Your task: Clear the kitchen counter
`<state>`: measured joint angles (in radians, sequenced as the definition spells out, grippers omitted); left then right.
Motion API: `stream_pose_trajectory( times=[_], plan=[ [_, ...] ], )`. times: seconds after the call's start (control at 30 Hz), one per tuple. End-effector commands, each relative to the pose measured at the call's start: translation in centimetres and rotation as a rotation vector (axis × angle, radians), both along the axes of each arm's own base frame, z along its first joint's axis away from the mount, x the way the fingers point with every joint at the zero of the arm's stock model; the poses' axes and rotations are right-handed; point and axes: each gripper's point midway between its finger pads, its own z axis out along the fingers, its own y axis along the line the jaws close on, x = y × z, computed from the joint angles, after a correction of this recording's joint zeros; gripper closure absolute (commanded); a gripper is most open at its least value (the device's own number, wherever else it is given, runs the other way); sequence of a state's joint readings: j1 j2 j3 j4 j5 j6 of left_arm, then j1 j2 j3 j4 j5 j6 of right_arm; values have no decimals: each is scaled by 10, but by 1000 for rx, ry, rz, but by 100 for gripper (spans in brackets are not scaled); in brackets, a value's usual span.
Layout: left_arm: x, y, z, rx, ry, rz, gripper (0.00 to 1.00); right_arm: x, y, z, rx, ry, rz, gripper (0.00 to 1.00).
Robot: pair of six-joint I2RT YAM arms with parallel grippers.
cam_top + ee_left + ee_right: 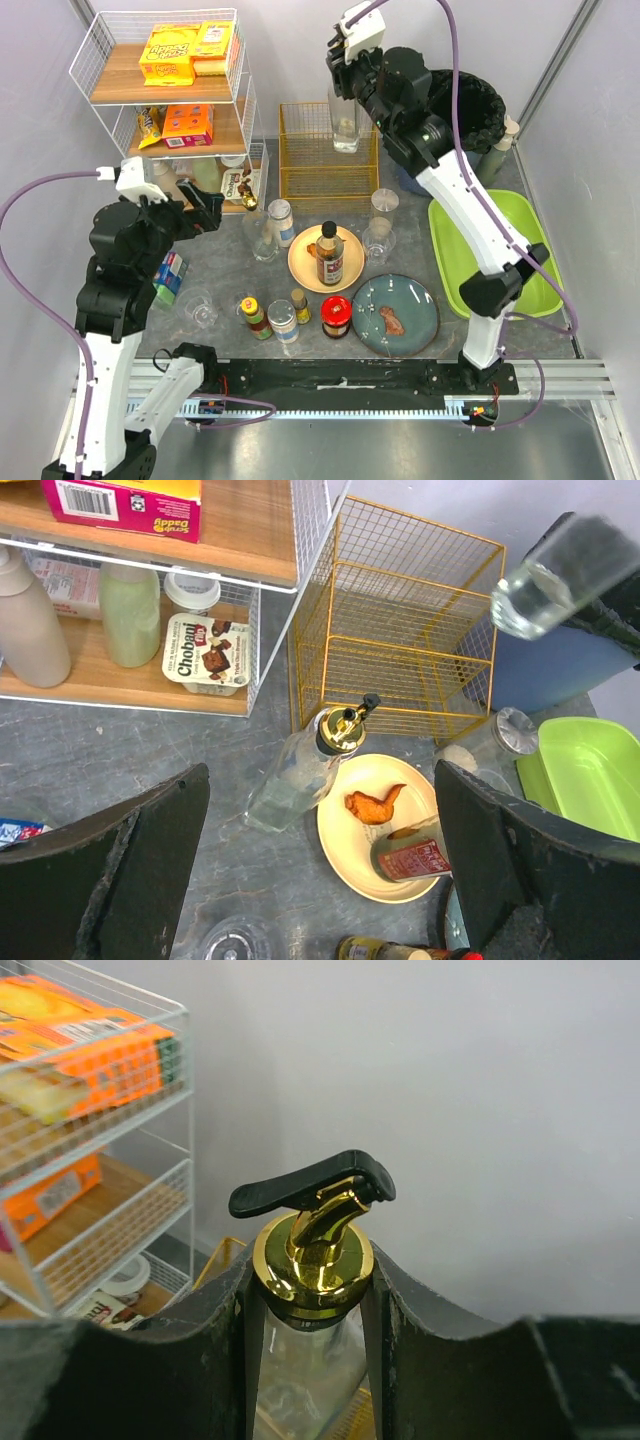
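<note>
Nearest, the kitchen counter (pixel 225 272) lies under both arms, crowded with jars (pixel 283 322) and plates (pixel 395 315). The left gripper (pixel 205 213) hangs above it, fingers spread wide and holding nothing. Farther, the right gripper (pixel 345 85) is clamped on the neck of a glass bottle (pixel 345 130), high over the yellow wire basket (pixel 330 165). Such glass is probably slippery and fragile; the hold just under the gold pourer (pixel 312 1250) seems secure.

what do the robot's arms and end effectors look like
Both the left arm and right arm have white tubular links with bulky black joint housings. A thin purple cable loops to each wrist, which carries a white camera box. The left end effector and right end effector have two broad matte black fingers.
</note>
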<state>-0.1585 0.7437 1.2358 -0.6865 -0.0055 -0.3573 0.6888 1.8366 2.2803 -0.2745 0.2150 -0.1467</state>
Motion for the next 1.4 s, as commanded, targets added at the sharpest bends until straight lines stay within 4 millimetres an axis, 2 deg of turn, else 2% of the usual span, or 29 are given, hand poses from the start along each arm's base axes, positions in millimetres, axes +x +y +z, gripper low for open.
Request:
stream_pose_trajectory(
  times=[0.0, 0.1, 0.2, 0.33, 0.53, 0.7, 0.87, 1.03, 1.2, 1.37],
  plan=[
    [13, -6, 17, 15, -78, -34, 1, 17, -27, 74, 178, -226, 59, 100],
    [22, -9, 22, 6, -89, -39, 1, 48, -40, 75, 223, -261, 72, 100],
    [30, -12, 25, 23, -111, -56, 1, 74, -50, 66, 234, -294, 70, 100],
    [36, -12, 31, 32, -144, -57, 1, 95, -54, 59, 272, -317, 96, 100],
    [49, -12, 29, 37, -184, -48, 1, 112, -48, 42, 254, -345, 114, 100],
    [64, -17, 26, 30, -169, -59, 1, 118, -49, 43, 254, -396, 107, 100],
    [67, -24, 24, 20, -179, -92, 1, 122, -48, 40, 208, -470, 109, 100],
    [66, -27, 24, 16, -202, -112, 2, 136, -48, 19, 176, -455, 131, 100],
    [67, -28, 26, 0, -217, -113, 1, 140, -43, -4, 141, -423, 172, 100],
    [68, -30, 26, -3, -222, -122, 2, 146, -47, -31, 116, -385, 190, 100]
  ],
)
